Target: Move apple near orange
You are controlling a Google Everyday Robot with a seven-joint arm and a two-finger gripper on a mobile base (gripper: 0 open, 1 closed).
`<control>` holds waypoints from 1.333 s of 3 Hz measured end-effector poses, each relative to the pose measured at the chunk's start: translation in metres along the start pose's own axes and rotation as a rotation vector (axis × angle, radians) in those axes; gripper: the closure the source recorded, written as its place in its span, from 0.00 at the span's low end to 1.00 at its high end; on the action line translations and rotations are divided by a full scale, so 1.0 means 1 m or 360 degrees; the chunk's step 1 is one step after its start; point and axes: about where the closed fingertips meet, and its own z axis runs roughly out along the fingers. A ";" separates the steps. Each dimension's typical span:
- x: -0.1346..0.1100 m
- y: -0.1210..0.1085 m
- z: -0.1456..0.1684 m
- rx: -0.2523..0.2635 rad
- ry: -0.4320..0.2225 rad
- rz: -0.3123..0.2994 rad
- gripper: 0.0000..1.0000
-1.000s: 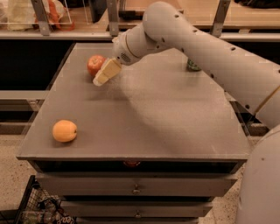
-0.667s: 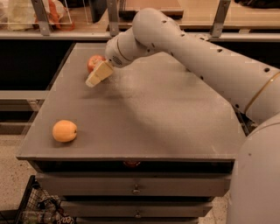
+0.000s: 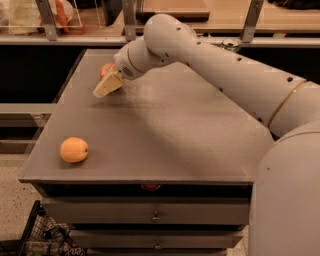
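The apple [image 3: 105, 68], reddish and shiny, sits at the far left of the grey table [image 3: 165, 130]. It is partly hidden behind my gripper [image 3: 106, 85], which hangs right in front of it, just above the tabletop and pointing down-left. The orange [image 3: 74, 149], matte yellow-orange and smaller, lies alone near the table's front left corner, well apart from the apple. My arm reaches in from the right across the back of the table.
A shelf runs behind the table with metal posts and a plastic bag [image 3: 25, 15] with orange items; a can stands at the table's back right, behind my arm. Drawers [image 3: 155, 216] sit below the tabletop. A wire basket [image 3: 45, 240] stands on the floor at lower left.
My gripper has moved left, now covering more of the apple. The apple and the orange have stayed where they were.
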 end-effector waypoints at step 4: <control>-0.008 -0.015 -0.033 0.0039 -0.0053 -0.0053 1.00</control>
